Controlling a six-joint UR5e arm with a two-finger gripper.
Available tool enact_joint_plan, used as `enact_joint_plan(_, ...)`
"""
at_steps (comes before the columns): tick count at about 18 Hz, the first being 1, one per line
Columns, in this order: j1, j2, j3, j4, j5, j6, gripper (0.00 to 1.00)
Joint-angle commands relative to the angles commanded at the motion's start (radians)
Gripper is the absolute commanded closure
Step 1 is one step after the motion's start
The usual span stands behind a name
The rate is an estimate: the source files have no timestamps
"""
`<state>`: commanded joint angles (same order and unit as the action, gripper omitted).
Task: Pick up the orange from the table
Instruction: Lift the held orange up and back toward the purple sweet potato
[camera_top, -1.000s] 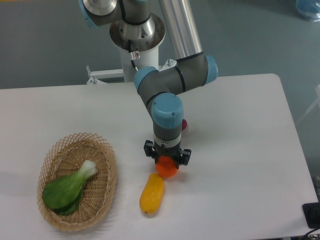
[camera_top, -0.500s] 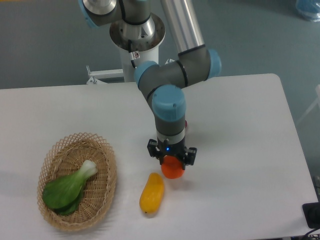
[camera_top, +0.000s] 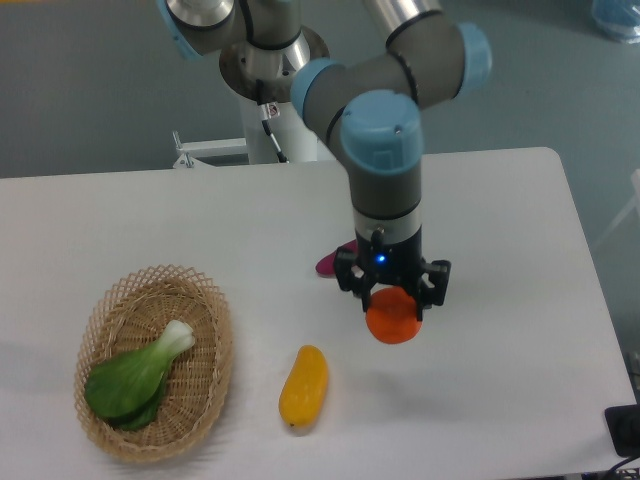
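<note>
With the orange (camera_top: 393, 322) pinched between the fingers of the gripper (camera_top: 392, 305) and apparently hanging clear of the table (camera_top: 520, 250), pick seems essentially done. Judged lifted from the faint shadow on the white surface below and right of the fruit, though the gap itself cannot be confirmed from this single view. Left, at most: holding it steady, perhaps raising a little more. Fruit sits directly under the wrist, its upper part hidden between the black fingers, its lower half bulging out beneath them. Elsewhere: elongated yellow fruit (camera_top: 304, 386) lying down-left, well apart; purple sweet potato (camera_top: 331, 263) partly hidden behind the arm; wicker basket (camera_top: 200, 300) with leafy greens (camera_top: 135, 377) far left.
</note>
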<state>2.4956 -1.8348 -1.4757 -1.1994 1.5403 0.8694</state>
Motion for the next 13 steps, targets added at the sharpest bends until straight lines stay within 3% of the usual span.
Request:
enact_joint_plan(3, 0.031, 0.031, -0.002, -0.055, -0.026, 0.100, 0.43)
enact_joint_plan(13, 0.049, 0.055, -0.003, -0.066, -0.028, 0.115, 0.43)
